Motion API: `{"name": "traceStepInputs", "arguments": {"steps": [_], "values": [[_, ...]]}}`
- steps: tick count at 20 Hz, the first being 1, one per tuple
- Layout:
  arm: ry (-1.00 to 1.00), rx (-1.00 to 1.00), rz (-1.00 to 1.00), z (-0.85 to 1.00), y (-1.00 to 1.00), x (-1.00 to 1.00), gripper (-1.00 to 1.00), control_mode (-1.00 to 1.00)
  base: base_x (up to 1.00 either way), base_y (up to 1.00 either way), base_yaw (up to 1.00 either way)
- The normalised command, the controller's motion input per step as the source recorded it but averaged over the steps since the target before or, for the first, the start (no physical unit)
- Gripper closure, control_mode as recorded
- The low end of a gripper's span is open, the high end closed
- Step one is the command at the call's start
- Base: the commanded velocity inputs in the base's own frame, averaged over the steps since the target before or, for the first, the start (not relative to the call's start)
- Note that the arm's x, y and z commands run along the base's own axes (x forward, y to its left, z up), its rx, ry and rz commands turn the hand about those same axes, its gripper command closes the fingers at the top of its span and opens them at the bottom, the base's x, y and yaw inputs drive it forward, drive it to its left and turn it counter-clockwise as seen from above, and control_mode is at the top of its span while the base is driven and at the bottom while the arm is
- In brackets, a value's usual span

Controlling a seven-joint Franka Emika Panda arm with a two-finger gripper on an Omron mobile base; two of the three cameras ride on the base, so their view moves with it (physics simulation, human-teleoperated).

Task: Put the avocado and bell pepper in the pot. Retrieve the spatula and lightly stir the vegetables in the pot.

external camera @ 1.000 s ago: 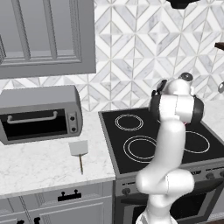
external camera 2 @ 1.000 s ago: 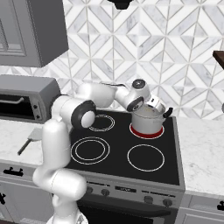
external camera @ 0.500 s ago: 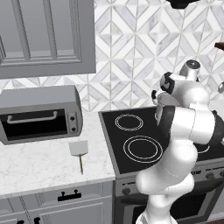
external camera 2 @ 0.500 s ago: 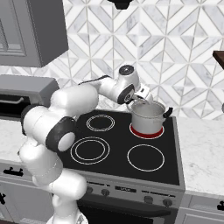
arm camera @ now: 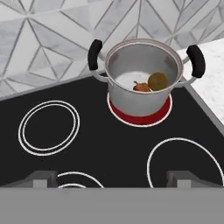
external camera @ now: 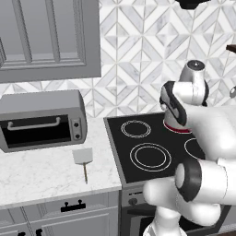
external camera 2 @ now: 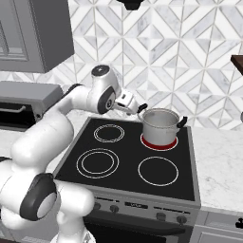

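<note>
Over on the left, the spatula (external camera: 83, 158) lies flat on the marble surface (external camera: 41, 175) in front of the toaster oven (external camera: 41, 120), pale blade toward the oven, thin handle pointing at the front edge, untouched. Nothing about it has shifted in the last second.

What has changed is the arm. A second ago the hand was right over the pot; now it has swung back and leftward across the stove (external camera 2: 133, 166), so the gripper (external camera 2: 137, 108) hangs just beside the pot's near handle, clear of the rim. Its fingers stand spread wide and carry nothing.

Further right, the pot (external camera 2: 160, 126) sits on the glowing red back ring (arm camera: 139, 114). From the hand view the bell pepper (arm camera: 141, 87) and the avocado (arm camera: 157, 81) lie side by side on the pot's bottom, touching or nearly so.

So the first half of the job looks done: both vegetables are in. I'd judge the arm's retreat as the start of the trip for the spatula, which lies well apart from the gripper, a long reach to the left.
</note>
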Motion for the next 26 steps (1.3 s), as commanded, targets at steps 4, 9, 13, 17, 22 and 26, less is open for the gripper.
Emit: {"name": "traceStepInputs", "arguments": {"steps": [4, 9, 13, 17, 22, 26], "values": [[0.17, -0.05, 0.25, 0.17, 1.0, -0.77, -1.0, -1.0, 0.0, 0.0, 0.0], [0.22, -0.06, 0.36, 0.07, 1.0, -0.62, -1.0, -1.0, 0.0, 0.0, 0.0], [0.21, -0.08, 0.49, 0.0, 1.0, -0.62, -1.0, -1.0, 0.0, 0.0, 0.0], [0.16, -0.1, 0.57, 0.0, 1.0, -0.69, -1.0, -1.0, 0.0, 0.0, 0.0], [0.14, -0.1, 0.64, 0.0, 0.83, -0.54, -1.0, -1.0, 0.0, 0.0, 0.0], [0.12, -0.13, 0.7, -0.06, 0.71, -0.42, -1.0, -1.0, 0.0, 0.0, 0.0]]}}
